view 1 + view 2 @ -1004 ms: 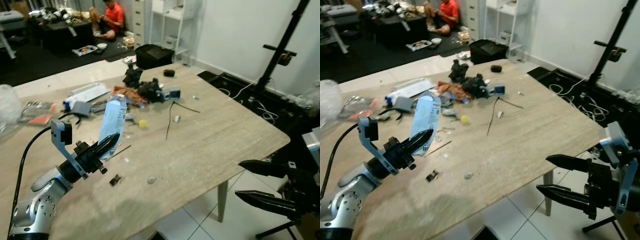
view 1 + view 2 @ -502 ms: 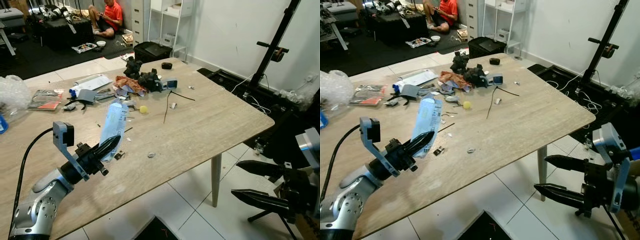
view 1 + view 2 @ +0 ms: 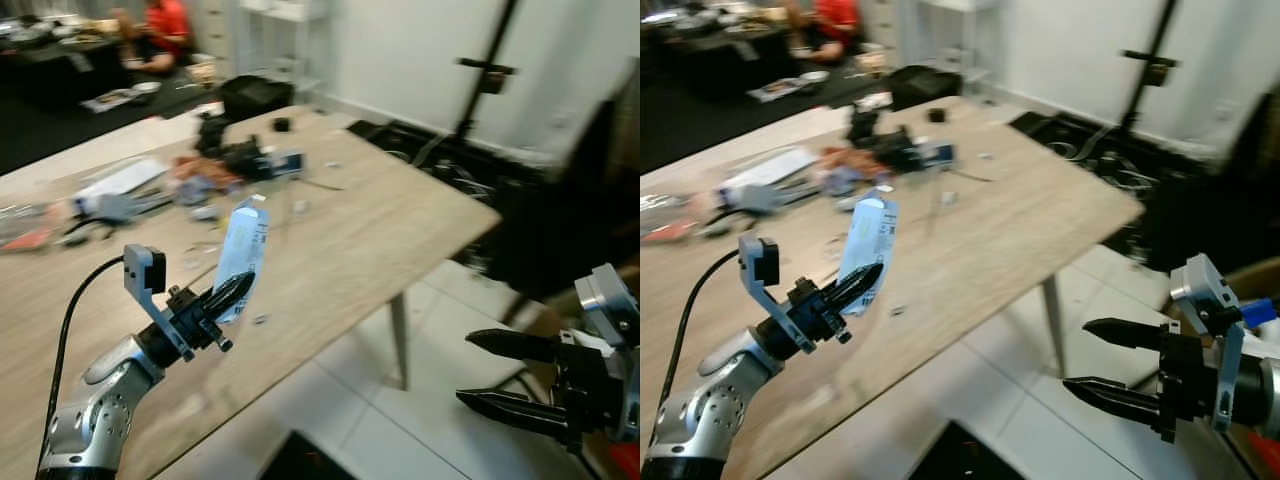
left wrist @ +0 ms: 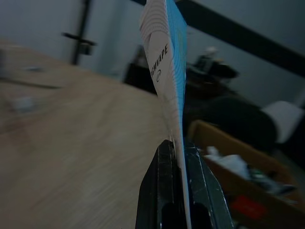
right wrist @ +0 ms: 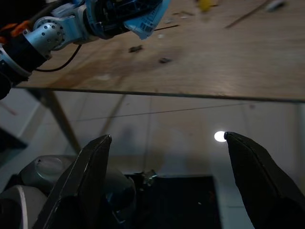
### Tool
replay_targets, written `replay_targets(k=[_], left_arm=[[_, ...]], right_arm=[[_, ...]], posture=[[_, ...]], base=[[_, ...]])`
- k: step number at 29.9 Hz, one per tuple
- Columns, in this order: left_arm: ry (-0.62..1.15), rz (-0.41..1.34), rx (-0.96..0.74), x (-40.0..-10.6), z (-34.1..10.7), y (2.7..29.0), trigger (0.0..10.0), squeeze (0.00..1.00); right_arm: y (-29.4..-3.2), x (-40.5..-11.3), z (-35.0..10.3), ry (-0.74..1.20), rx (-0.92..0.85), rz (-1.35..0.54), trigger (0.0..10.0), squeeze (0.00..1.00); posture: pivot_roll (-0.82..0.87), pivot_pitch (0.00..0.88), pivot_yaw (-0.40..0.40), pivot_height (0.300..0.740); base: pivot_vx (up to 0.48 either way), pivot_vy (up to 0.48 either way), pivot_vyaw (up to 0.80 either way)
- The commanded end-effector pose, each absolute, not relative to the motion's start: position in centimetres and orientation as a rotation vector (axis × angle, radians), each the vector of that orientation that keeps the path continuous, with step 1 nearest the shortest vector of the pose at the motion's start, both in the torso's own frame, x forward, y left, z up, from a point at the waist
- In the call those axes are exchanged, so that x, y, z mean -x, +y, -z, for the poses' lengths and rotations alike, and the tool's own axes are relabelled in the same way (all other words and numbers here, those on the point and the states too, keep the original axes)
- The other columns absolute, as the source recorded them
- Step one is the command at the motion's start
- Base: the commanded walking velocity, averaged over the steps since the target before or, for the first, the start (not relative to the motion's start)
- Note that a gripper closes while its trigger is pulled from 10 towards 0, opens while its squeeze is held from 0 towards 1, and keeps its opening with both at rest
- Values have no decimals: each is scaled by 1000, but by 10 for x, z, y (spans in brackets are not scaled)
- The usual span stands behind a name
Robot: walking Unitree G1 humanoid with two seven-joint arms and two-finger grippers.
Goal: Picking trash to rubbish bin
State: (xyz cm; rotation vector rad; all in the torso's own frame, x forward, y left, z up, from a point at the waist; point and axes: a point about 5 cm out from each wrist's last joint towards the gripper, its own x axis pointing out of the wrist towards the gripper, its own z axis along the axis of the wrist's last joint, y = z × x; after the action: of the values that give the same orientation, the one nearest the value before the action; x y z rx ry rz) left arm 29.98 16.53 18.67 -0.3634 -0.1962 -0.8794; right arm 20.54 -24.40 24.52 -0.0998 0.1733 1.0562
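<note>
**Wrapper in hand, view swinging off the table**

White floor tiles (image 3: 350, 420) now take up much more of your head view than a second ago, and the wooden table (image 3: 380, 215) has slid away to the left. That is the camera turning, not the things moving: you are swinging away from the table, and the blur says the turn is under way.

Your left gripper (image 3: 232, 291) stays clamped narrow on the lower edge of the blue and white wrapper (image 3: 245, 240), which stands upright above the fingers, over the table's near edge. In the left wrist view the wrapper (image 4: 167, 71) rises straight out from between the closed fingers, so the hold looks secure.

Your right gripper (image 3: 490, 370) hangs wide and empty over the tiles, off the table's corner.

Beyond the wrapper, the left wrist view shows a brown box (image 4: 238, 167) with scraps in it; it may be the bin, though it is too blurred to be sure.

More litter (image 3: 215, 165) lies at the table's far end, so by my reckoning this is one trip of several. A person in red (image 3: 160, 30) sits on the floor beyond.
</note>
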Motion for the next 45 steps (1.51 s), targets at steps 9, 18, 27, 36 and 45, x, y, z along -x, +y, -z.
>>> replay_targets(k=[9, 18, 27, 36, 45], left_arm=[[-179, 866, 346, -300, -179, 165, 10000, 0], [-159, 870, 322, -305, -172, 159, 10000, 0], [-142, 890, 298, -305, -164, 148, 10000, 0], [-143, 873, 277, -308, -162, 140, 10000, 0], [-155, 873, 278, -308, -161, 129, 10000, 0]], right_arm=[[-236, -202, -242, 185, 123, -1089, 10000, 0], [-236, -206, -244, 175, 149, -1080, 10000, 0], [-239, -206, -245, 168, 154, -1061, 10000, 0], [-241, -207, -244, 160, 151, -1039, 10000, 0], [-242, -209, -244, 149, 155, -1017, 10000, 0]], posture=[[-191, 172, 37, 740], [-194, 151, 37, 740], [-200, 149, 37, 740], [-199, 152, 44, 740], [-200, 151, 43, 740]], base=[[0, 0, -749], [0, 0, -750], [0, 0, -750], [0, 0, -753], [0, 0, -747]])
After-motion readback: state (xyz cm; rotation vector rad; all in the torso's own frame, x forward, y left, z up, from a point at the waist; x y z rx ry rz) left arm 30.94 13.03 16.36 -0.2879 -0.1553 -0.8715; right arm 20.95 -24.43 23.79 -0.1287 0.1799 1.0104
